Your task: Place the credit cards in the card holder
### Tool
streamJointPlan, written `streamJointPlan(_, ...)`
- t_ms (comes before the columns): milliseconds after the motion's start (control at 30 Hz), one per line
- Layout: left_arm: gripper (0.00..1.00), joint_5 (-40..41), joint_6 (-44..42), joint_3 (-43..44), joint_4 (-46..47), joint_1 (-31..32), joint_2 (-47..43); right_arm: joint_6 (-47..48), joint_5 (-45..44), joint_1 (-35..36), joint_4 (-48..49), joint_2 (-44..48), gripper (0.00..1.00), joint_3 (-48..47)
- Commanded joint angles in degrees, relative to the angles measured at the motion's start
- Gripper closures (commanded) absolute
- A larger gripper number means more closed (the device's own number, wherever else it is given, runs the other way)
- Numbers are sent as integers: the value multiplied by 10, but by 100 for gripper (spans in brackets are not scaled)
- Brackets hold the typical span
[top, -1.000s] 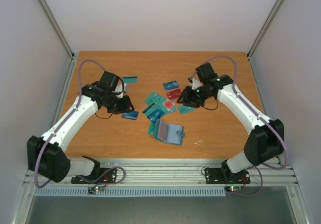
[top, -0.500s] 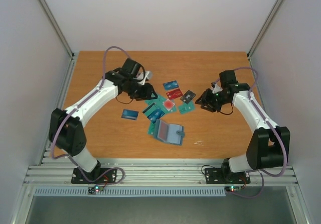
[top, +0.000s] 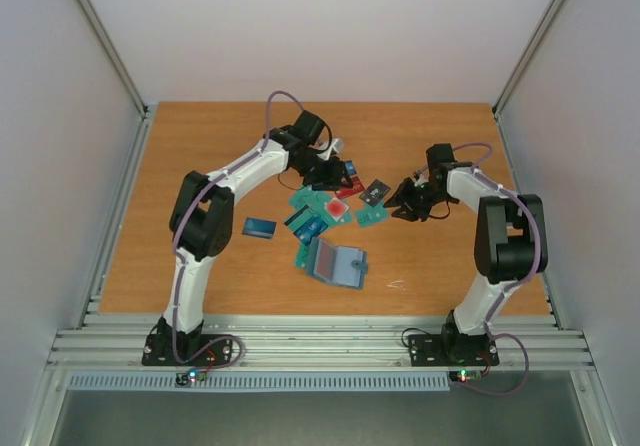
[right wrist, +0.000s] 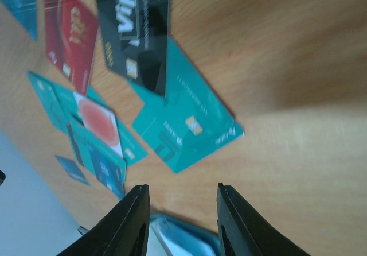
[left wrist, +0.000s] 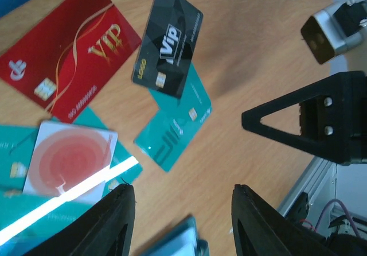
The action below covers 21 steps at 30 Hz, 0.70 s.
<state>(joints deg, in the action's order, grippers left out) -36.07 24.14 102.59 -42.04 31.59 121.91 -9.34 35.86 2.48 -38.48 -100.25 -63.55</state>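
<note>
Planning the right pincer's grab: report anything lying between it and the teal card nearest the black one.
Nothing lies between the right pincer and the teal card; only the black card overlaps one corner of it.

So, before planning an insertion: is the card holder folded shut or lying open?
Open: the card holder lies spread flat, its grey-blue inside facing up.

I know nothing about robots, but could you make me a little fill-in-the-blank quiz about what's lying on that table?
1. The black card lies partly on top of a ____ card.
2. The red card carries the word ____ in gold letters.
3. The card holder lies ____ on the table, nearer the arms' bases than the pile of cards.
Missing words: teal; VIP; open.
</note>
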Motion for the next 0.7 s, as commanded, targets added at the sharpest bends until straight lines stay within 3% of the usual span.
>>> streamJointPlan(0, 52, -34, 15, 70, 25, 3, 68, -16, 23, -4, 31, -60, 66, -45)
streamJointPlan(433, 48, -52, 51, 190, 35, 6, 211, -20, 19, -4, 35, -178, 69, -142)
streamJointPlan(667, 49, -60, 65, 189, 50, 7, 233, 1, 0, -4, -3, -210, 70, -186)
